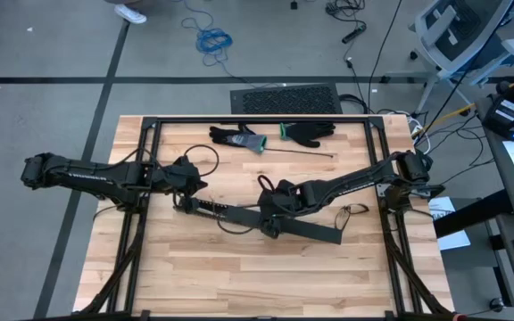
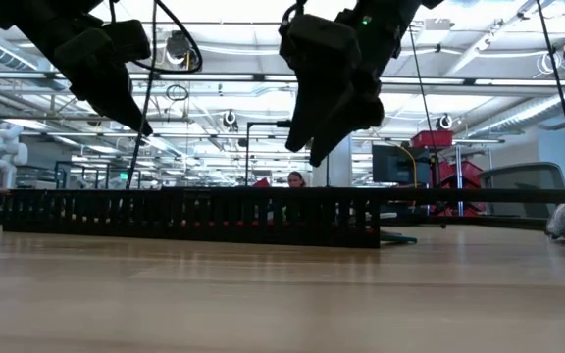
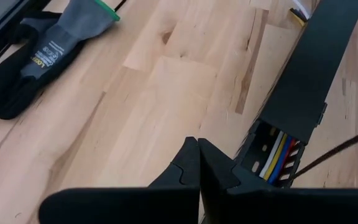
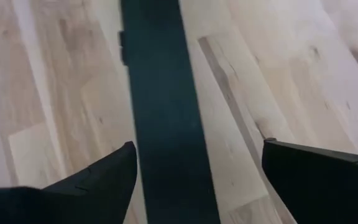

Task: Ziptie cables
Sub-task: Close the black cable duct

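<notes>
the cables [image 3: 277,157] lay thin and limp inside the black slotted duct [image 3: 303,81], likely best pinched mid-bundle. left gripper [image 3: 197,163] fingers together; right gripper [image 4: 194,177] fingers apart over the duct.

Grey floor [image 1: 61,53] with a blue cord [image 1: 212,39]; bright ceiling lights [image 2: 263,10], perhaps a workshop hall.
</notes>
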Robot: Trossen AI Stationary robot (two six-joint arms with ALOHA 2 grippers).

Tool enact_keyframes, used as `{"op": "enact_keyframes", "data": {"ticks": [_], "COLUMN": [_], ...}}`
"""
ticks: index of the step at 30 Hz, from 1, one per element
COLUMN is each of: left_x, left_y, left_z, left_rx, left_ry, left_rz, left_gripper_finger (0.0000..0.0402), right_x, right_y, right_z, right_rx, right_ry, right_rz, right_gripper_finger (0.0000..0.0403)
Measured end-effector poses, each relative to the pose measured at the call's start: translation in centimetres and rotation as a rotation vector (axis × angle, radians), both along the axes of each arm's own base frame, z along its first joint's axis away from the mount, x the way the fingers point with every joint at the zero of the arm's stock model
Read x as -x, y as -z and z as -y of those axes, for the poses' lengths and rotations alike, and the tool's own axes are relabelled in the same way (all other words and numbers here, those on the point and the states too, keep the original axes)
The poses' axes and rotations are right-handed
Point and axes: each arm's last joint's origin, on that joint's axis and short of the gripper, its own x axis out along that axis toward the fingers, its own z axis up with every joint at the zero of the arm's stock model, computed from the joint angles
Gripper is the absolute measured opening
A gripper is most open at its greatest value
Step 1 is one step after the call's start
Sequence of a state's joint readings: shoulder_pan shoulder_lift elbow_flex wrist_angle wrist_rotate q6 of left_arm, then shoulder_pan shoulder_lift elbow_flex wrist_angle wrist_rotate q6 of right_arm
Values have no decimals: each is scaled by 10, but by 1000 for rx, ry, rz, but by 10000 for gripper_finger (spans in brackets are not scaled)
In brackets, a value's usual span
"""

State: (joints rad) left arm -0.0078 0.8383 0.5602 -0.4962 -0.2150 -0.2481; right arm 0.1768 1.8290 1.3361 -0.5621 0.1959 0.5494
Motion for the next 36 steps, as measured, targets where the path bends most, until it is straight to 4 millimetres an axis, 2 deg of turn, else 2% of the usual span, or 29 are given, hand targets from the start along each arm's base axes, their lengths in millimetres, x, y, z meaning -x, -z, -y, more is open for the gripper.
{"op": "enact_keyframes", "data": {"ticks": [36], "left_x": [0], "left_y": [0], "left_z": [0], "left_rx": [-17], "left_ry": [17], "left_rz": [-4], "left_gripper_finger": [0], "right_x": [0], "right_y": [0], "right_z": [1], "right_rx": [-64], "right_ry": [75], "right_rz": [9], "right_gripper_finger": [332]}}
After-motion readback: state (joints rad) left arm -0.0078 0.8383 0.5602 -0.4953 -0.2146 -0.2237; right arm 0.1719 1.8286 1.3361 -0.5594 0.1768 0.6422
